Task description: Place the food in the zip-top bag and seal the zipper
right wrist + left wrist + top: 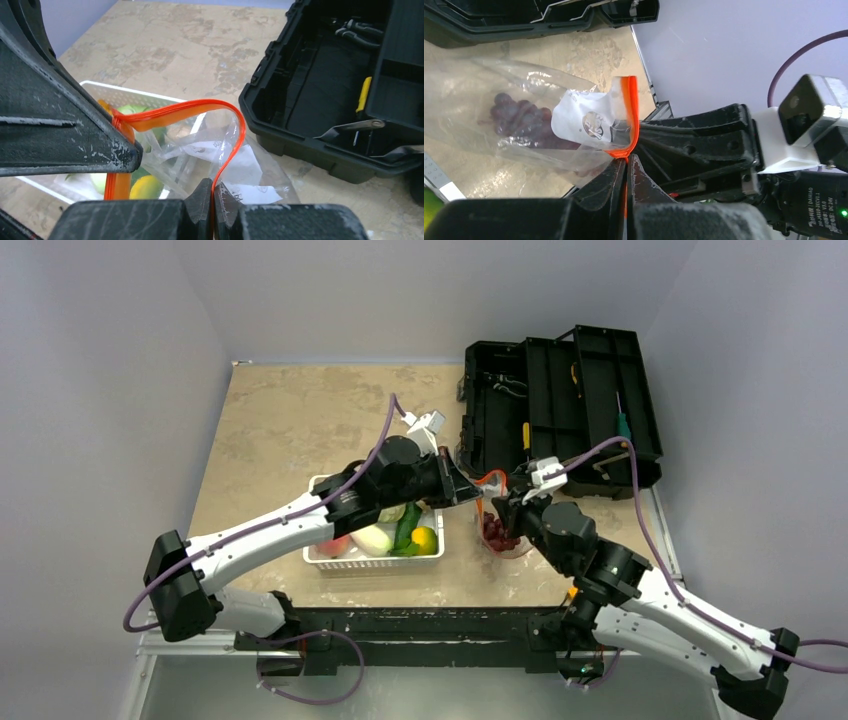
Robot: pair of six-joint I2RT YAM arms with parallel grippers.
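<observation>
The clear zip-top bag [497, 525] hangs between my two grippers, right of the white basket. Purple grapes [521, 119] lie inside it, also in the top view [494, 532]. Its orange-red zipper strip [190, 111] arcs across the mouth. My left gripper [628, 160] is shut on one end of the strip [631, 117]; in the top view it is at the bag's left [470, 492]. My right gripper [214, 189] is shut on the other part of the strip, at the bag's right [505, 502]. Other food, cucumber [406, 525], white radish [373, 539] and an orange piece [424, 538], lies in the basket.
The white slatted basket [322, 556] sits under the left arm. An open black toolbox [560, 410] with tools stands at the back right, close behind the bag. The table's right edge [664, 530] runs beside the right arm.
</observation>
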